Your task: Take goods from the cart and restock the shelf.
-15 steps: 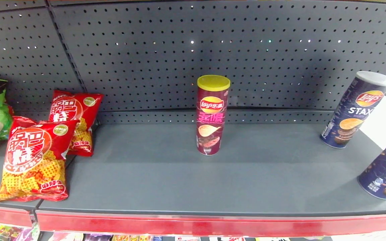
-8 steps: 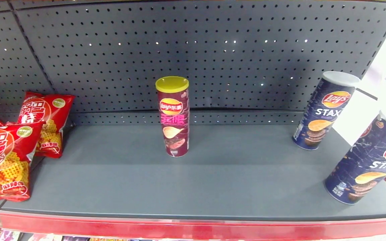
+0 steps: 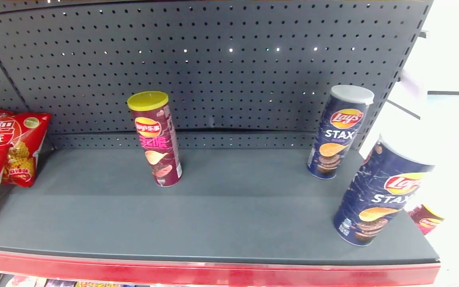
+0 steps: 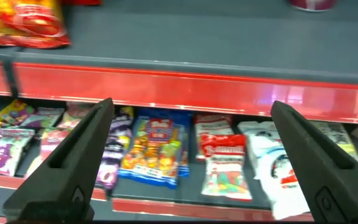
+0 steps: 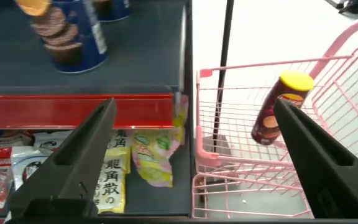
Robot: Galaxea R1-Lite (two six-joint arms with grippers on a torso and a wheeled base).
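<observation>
The right gripper (image 5: 194, 102) is held wide open and empty before the right front corner of the shelf (image 5: 142, 59); the left gripper (image 4: 191, 102) is likewise spread wide at its red front edge. A maroon, yellow-lidded can (image 5: 277, 109) is seen leaning in the pink wire cart (image 5: 207, 158), beyond the right gripper and apart from it.

We note a matt, finely textured grey shelf deck (image 3: 233, 215) with a painted-metal look, backed by a matt perforated panel (image 3: 213, 79). The red front strip (image 3: 213, 274) is glossy and reflects light. The maroon can (image 3: 157, 143), the rear blue can (image 3: 339, 133) and the front blue can (image 3: 379, 195) carry smooth, semi-gloss printed wraps and plain plastic-looking lids. The red snack bags (image 3: 18, 147) are shiny, crinkled film. The cart (image 5: 266, 65) is pink coated wire. The left gripper (image 4: 191, 107) and right gripper (image 5: 194, 106) have matt black fingers.
</observation>
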